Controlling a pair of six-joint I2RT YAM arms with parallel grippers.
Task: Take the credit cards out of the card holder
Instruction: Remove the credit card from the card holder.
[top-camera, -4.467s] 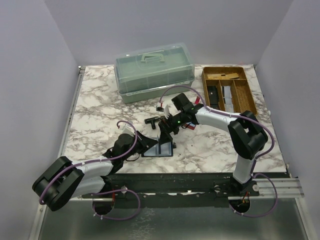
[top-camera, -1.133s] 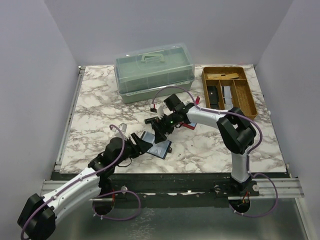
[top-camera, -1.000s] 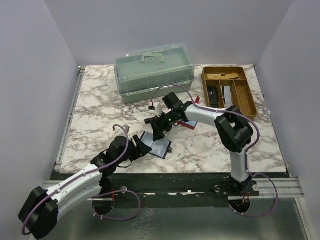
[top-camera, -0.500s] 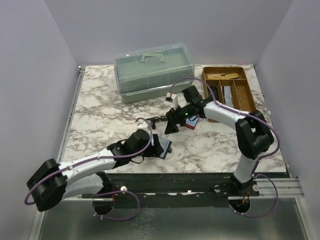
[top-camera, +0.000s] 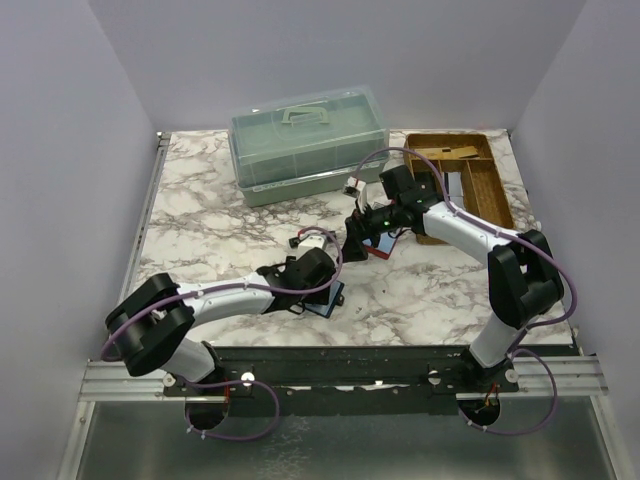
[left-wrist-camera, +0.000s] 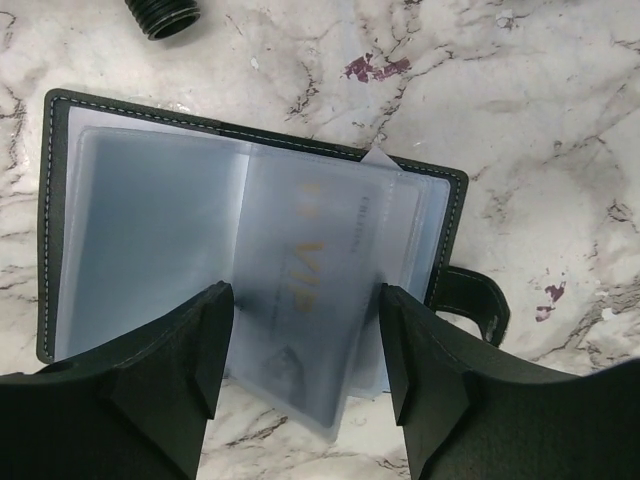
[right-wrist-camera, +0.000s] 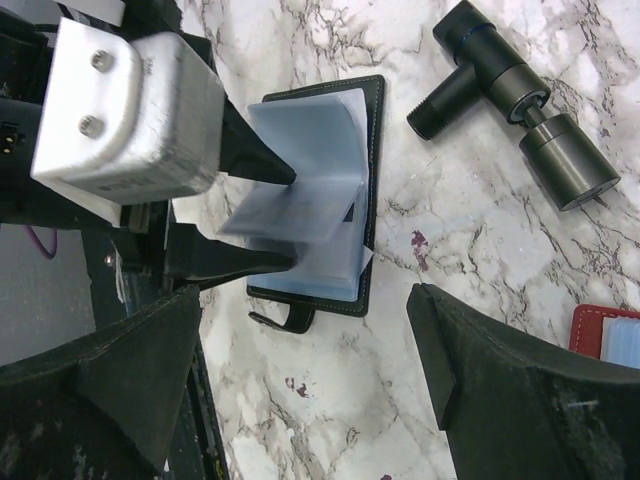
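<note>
Left wrist view looks straight down on the card holder (left-wrist-camera: 445, 215), a black leather one lying open on the marble table (left-wrist-camera: 560, 120) with its clear plastic sleeves fanned out. The left fingers (left-wrist-camera: 160, 380) are spread wide, one on each side of a sleeve that carries a pale credit card (left-wrist-camera: 315, 290) with gold "VIP" lettering. Whether they press on its edges I cannot tell. In the right wrist view that sleeve stands raised off the card holder between those fingers. The right fingers (right-wrist-camera: 130, 370) are also spread and empty, hovering above the table just beyond the card holder. A black T-shaped fitting (right-wrist-camera: 510, 100) and the corner of a red wallet (right-wrist-camera: 605, 335) lie near the card holder on that same side.

The credit card sits inside its sleeve, so the step in hand looks like steadying that leaf for extraction. Next, I judge, the right fingers need to descend to the sleeve's open end, pinch only the card's edge, and draw it out along the sleeve. The slippery plastic may lift with it.
</note>
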